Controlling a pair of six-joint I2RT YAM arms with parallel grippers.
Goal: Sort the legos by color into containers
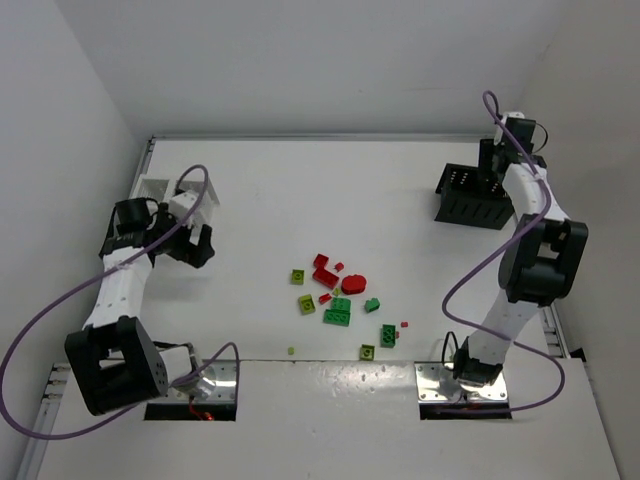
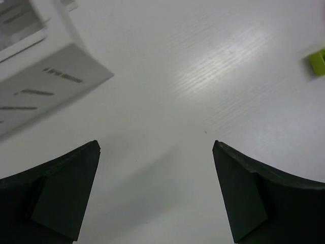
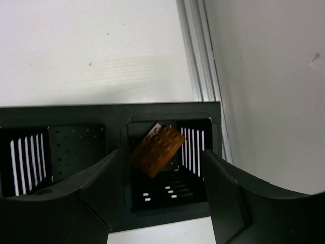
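One white table, white walls | white bin 9 o'clock, black bin 2 o'clock, legos mid-table | left jaws wide | right jaws parted, orange brick tilted between

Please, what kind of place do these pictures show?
Probably a robot test cell in a laboratory: the left arm and right arm are bolted at the near edge of a white table, white walls enclose it, and on it are legos, a white bin and a black bin.
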